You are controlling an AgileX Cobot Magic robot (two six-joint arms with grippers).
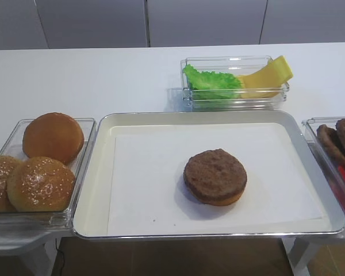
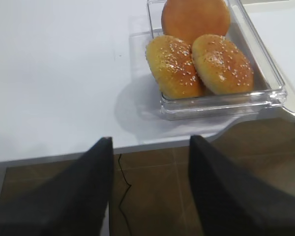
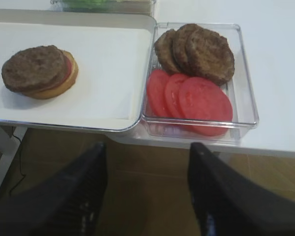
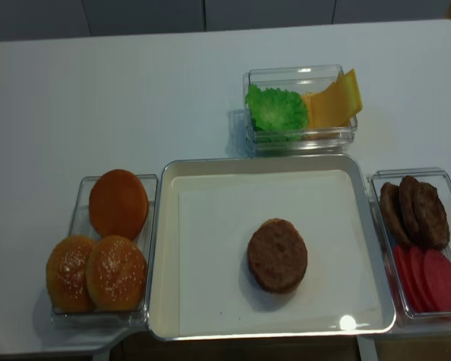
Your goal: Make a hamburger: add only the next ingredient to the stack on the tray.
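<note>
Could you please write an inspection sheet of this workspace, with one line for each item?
Surface: white table, looks clean.
Job's things: silver tray with paper liner; stack on it shows bun base, red slice, patty on top.
Clutter: bin of buns to the tray's left; bin of patties and tomato slices to its right; bin of lettuce and cheese behind it.
Hands: left hand open, holding nothing, off the table edge; right hand open, holding nothing, off the table edge.
Cables: one thin dark cable on the floor.
Surroundings: brown floor, grey panels behind.
</note>
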